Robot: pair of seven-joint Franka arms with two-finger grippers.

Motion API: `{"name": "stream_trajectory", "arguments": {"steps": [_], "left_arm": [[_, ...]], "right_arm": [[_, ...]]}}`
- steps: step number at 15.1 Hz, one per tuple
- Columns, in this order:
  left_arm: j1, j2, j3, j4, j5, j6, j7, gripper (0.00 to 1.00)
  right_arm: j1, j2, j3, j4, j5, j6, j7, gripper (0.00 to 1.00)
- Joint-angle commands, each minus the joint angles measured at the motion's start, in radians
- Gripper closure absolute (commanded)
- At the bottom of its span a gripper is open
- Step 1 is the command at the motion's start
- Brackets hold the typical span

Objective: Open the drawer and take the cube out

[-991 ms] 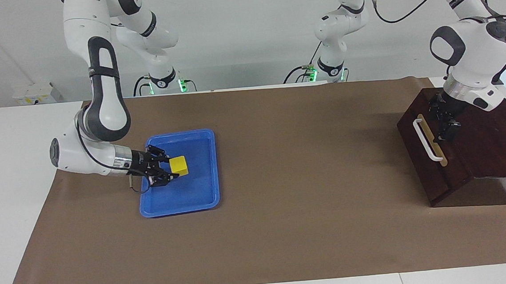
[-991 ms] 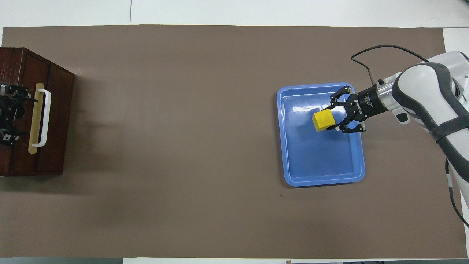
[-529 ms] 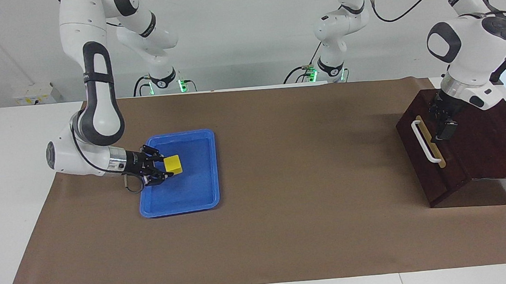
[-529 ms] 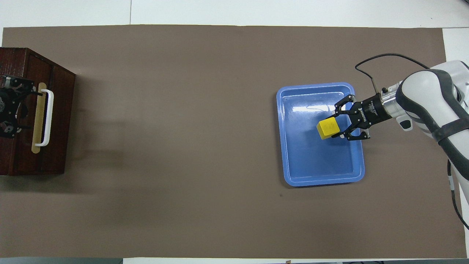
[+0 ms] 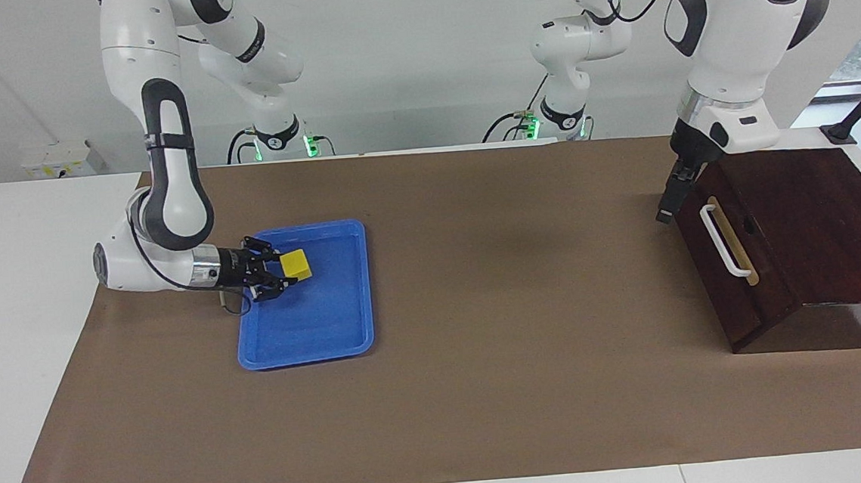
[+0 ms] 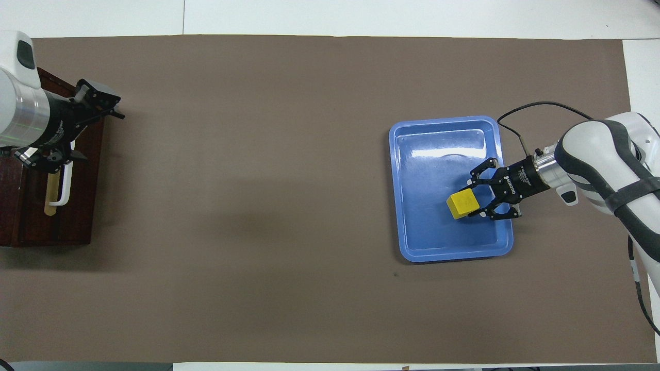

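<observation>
Left gripper (image 5: 665, 208) now off drawer (image 5: 779, 247)

The big middle of the brown mat (image 5: 514, 357) is bare, so a gripper could pass there. The blue tray (image 5: 346, 338) sits toward the right arm's end, with the right gripper (image 5: 281, 276) and the yellow cube (image 5: 296, 264) low over it. The dark drawer (image 5: 779, 247) blocks the left arm's end, and the left gripper (image 5: 667, 210) hangs just beside its front.
</observation>
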Motion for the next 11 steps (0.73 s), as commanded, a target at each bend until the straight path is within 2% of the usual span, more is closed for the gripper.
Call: {"name": "stream_trajectory", "arguments": {"steps": [1,5,7,8,9,10,11], "left_arm": [[-0.015,0.004,0.014,0.055,0.004,-0.102,0.235,0.00],[0.013,-0.004,0.037,0.077,-0.022,-0.168,0.603,0.00],[0.065,-0.011,0.038,0.067,-0.024,-0.182,0.810,0.00],[0.067,-0.017,0.040,0.061,-0.024,-0.178,0.838,0.00],[0.068,-0.020,0.040,0.048,-0.024,-0.170,0.842,0.00],[0.070,-0.022,0.040,0.052,-0.024,-0.169,0.842,0.00],[0.068,-0.021,0.038,0.052,-0.022,-0.166,0.839,0.00]], "right_arm": [[-0.011,-0.037,0.012,-0.072,0.044,0.088,-0.018,1.00],[-0.005,-0.042,0.012,-0.098,0.063,0.145,-0.024,1.00],[-0.003,-0.042,0.012,-0.097,0.063,0.148,-0.018,1.00],[-0.003,-0.042,0.012,-0.097,0.063,0.146,-0.015,1.00],[-0.003,-0.042,0.012,-0.095,0.063,0.146,-0.003,0.82],[-0.003,-0.045,0.012,-0.092,0.063,0.146,0.010,0.01],[-0.002,-0.051,0.012,-0.086,0.063,0.146,0.028,0.00]]}}
